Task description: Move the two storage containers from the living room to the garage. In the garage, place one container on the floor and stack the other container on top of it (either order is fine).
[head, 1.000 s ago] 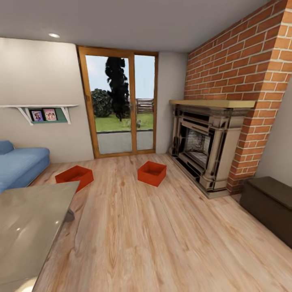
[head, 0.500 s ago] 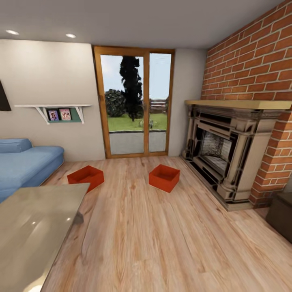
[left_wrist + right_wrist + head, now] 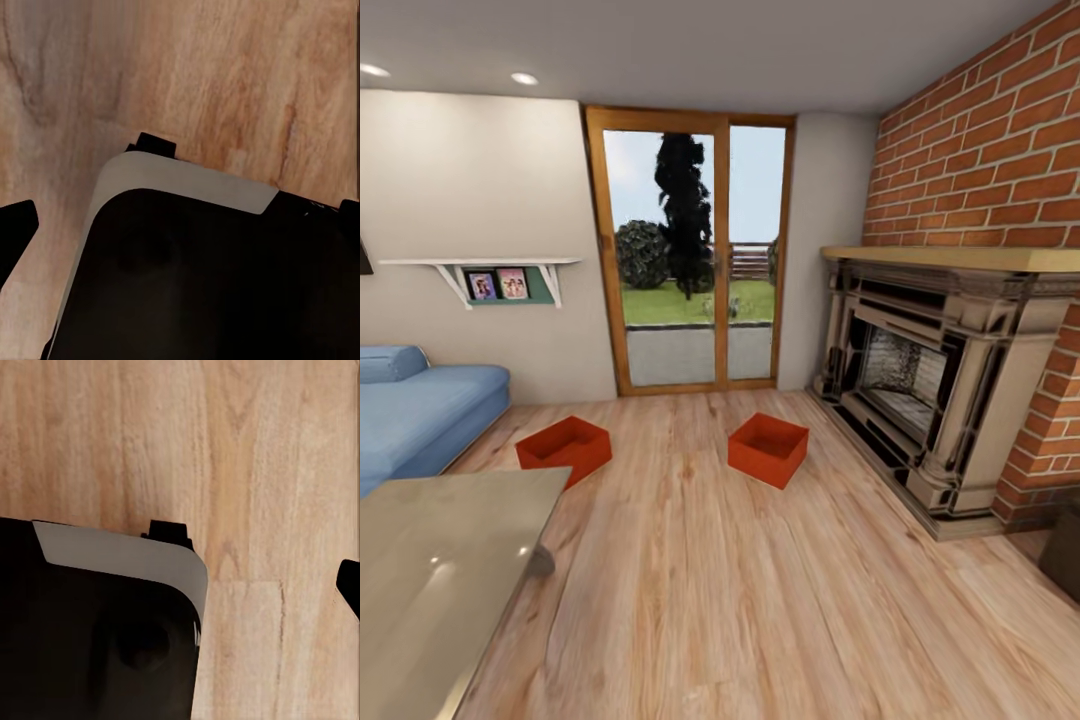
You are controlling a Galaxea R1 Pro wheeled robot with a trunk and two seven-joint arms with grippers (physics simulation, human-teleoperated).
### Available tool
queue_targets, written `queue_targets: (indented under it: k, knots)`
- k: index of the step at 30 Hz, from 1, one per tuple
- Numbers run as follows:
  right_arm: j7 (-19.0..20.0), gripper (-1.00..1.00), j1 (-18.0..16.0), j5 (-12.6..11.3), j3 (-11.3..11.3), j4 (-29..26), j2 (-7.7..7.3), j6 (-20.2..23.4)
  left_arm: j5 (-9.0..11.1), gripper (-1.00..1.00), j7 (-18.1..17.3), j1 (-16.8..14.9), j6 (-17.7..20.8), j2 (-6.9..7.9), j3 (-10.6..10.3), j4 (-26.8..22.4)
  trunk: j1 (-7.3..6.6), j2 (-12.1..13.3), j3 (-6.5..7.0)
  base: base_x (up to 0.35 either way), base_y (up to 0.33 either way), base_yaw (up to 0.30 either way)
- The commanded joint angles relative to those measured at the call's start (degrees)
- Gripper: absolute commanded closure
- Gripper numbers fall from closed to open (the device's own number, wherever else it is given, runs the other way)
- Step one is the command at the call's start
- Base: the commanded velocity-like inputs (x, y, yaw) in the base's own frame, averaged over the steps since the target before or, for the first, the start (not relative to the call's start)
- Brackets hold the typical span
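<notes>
Over by the glass doors (image 3: 690, 250), two storage containers sit on the wood plank floor (image 3: 740, 590), well apart from each other: the left container (image 3: 564, 447) near the blue sofa (image 3: 420, 415), the right container (image 3: 768, 448) nearer the fireplace (image 3: 930, 380). Both lie well ahead of the robot, neither within reach of either arm. Each is turned corner-on; I cannot tell its long axis. The wrist views look down on bare planks, and I cannot tell how either gripper's jaws stand.

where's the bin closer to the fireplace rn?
Head view: that storage container sits on the wood plank floor right of centre, between the other container and the fireplace, before the glass doors.
</notes>
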Motion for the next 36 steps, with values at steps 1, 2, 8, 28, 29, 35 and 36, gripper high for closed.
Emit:
queue_targets:
  k: [1, 2, 8, 28, 29, 35, 36]
  knots:
    - [-0.03, -1.0, -0.07, -0.59, 0.5, 0.17, 0.02, -0.34, 0.18, -1.0, 0.05, 0.01, -0.07, 0.0, -0.01, -0.06, 0.03, -0.03, -0.05, 0.323, 0.0, 0.0]
    - [-0.03, -1.0, -0.07, -0.59, 0.5, 0.17, 0.02, -0.34, 0.19, -1.0, 0.05, 0.01, -0.08, 0.0, 0.01, -0.07, 0.03, -0.03, -0.05, 0.323, 0.0, 0.0]
    - [-0.03, -1.0, -0.07, -0.59, 0.5, 0.17, 0.02, -0.34, 0.2, -1.0, 0.05, 0.01, -0.13, 0.0, -0.01, -0.07, 0.03, -0.03, -0.05, 0.323, 0.0, 0.0]
    - [0.23, -1.0, -0.07, -0.33, 0.5, 0.17, -0.21, -0.43, 0.2, -1.0, 0.05, 0.01, -0.5, 0.0, -0.01, -0.07, 0.03, -0.03, -0.05, 0.323, 0.0, 0.0]
    - [0.23, -1.0, -0.07, -0.3, 0.5, 0.17, -0.23, -0.43, 0.2, -1.0, 0.05, 0.01, -0.5, 0.0, -0.01, -0.09, 0.03, -0.03, -0.05, 0.323, 0.0, 0.0]
    - [0.11, -1.0, -0.07, -0.41, 0.48, 0.18, -0.24, -0.51, 0.21, -1.0, 0.05, 0.01, -0.26, 0.13, 0.05, -0.19, 0.03, -0.03, -0.05, 0.323, 0.0, 0.0]
    - [0.08, -1.0, -0.07, -0.44, 0.47, 0.18, -0.24, -0.53, 0.21, -1.0, 0.05, 0.01, -0.2, 0.14, 0.06, -0.18, 0.03, -0.03, -0.05, 0.323, 0.0, 0.0]
